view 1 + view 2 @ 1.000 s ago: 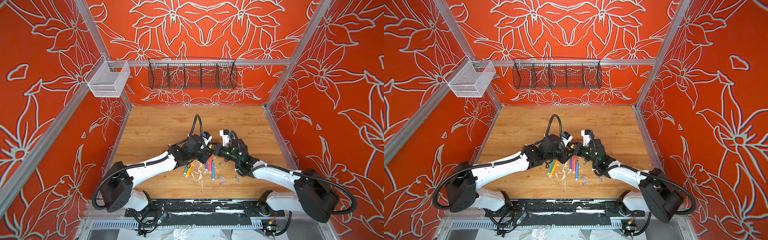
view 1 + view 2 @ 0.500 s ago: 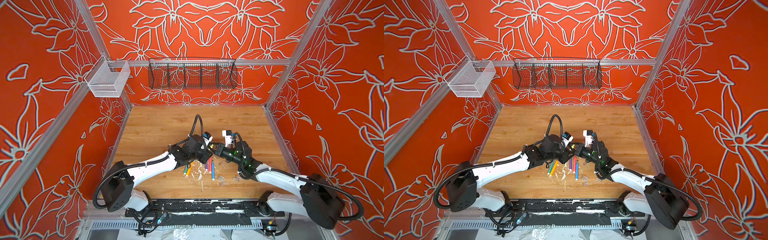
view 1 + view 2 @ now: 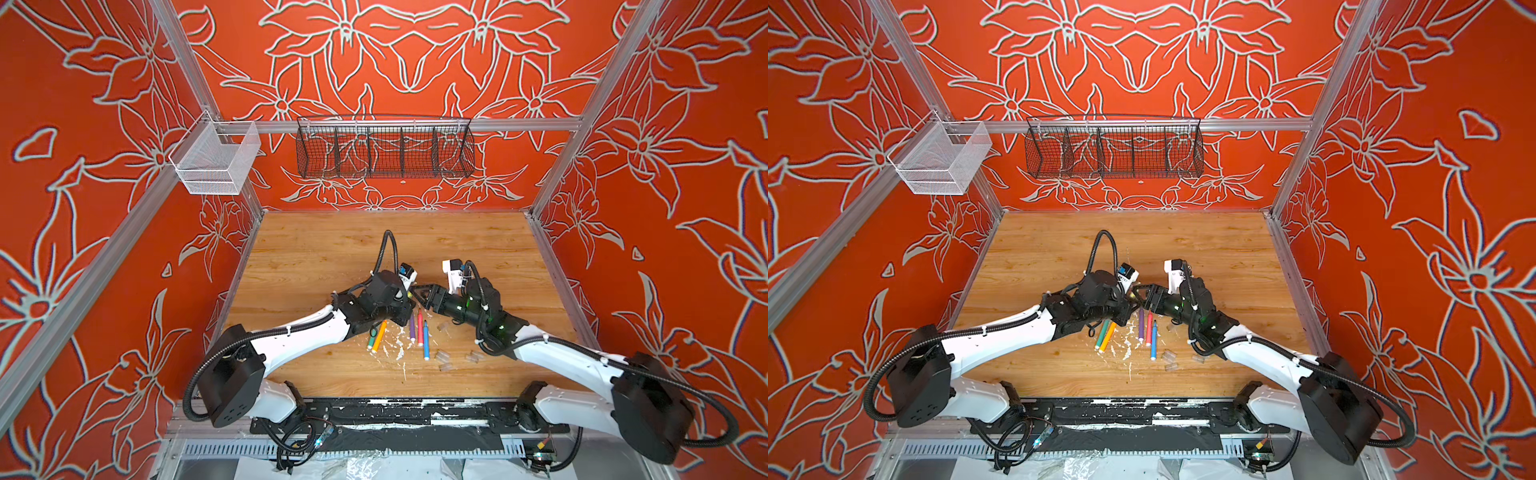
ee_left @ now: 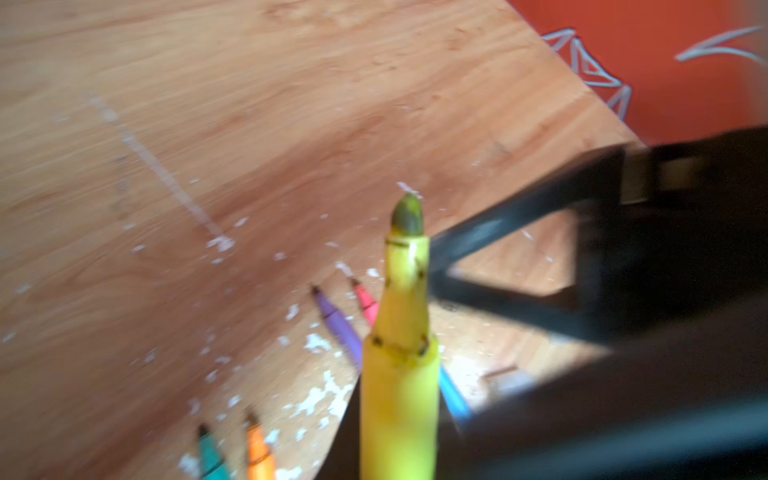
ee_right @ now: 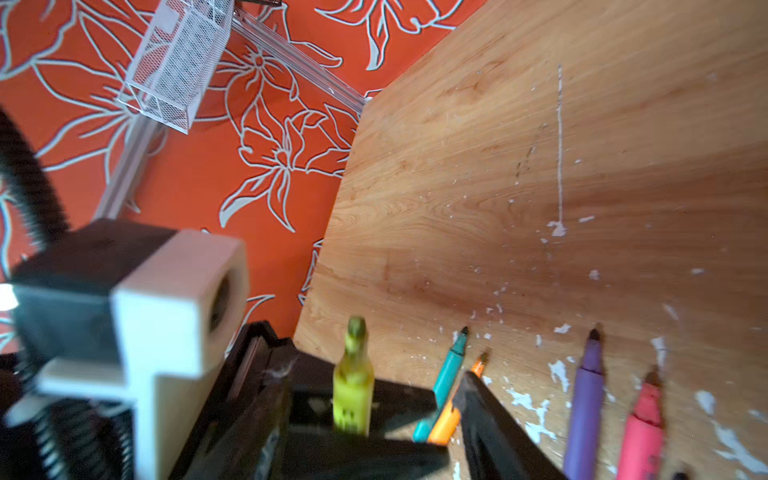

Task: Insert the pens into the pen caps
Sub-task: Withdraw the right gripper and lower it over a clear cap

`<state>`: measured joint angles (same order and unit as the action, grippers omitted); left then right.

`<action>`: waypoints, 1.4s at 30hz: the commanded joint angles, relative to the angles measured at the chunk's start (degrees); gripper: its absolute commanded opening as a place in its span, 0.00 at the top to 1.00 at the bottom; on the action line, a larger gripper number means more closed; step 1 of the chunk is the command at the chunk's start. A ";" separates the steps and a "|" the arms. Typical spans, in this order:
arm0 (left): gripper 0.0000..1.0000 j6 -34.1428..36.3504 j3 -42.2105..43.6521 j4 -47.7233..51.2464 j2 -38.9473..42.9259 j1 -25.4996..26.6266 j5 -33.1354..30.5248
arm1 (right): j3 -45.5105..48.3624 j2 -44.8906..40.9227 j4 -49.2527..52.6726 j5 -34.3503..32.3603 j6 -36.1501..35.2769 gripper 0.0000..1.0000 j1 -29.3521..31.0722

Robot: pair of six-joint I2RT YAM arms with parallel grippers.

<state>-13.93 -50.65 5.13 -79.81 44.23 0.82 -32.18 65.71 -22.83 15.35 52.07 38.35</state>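
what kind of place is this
Probably a robot test cell for tabletop manipulation: two robot arms mounted at the edge of a wooden table, boxed in by aluminium framing and orange flower-patterned walls.

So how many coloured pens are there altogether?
6. The yellow pen is gripped in the left pincer. The green pen, orange pen, purple pen, pink-red pen and blue pen lie on the table. None seems hidden.

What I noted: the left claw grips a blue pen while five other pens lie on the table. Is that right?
Wrong colour: the left claw grips the yellow pen, as the left wrist view shows. The blue pen is one of the five others lying on the table.
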 commanded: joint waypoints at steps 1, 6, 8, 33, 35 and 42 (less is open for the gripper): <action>1.00 -3.43 2.09 -0.95 4.58 -3.17 -7.23 | -2.73 -4.94 11.45 -8.94 -8.79 0.32 0.21; 1.00 -5.98 3.46 0.93 7.48 -4.68 -12.25 | -7.82 -9.82 26.27 -19.97 -17.88 0.31 0.16; 1.00 -7.82 4.19 0.98 8.32 -4.83 -15.10 | -9.83 -10.41 33.64 -23.66 -20.25 0.34 0.15; 1.00 -5.62 12.24 -5.37 17.31 -5.82 -14.75 | -8.39 6.09 50.22 -26.96 -18.17 0.57 0.16; 1.00 -5.48 12.59 -5.82 17.59 -5.82 -14.71 | -9.34 8.27 51.09 -27.54 -17.51 0.62 0.16; 1.00 -5.06 12.55 -5.51 17.89 -5.82 -15.06 | -11.06 14.04 51.10 -26.02 -17.24 0.69 0.17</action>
<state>-19.49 -38.44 0.40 -62.98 38.63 -13.21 -41.50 78.54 27.79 -11.70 33.65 38.37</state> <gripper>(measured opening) 0.149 0.313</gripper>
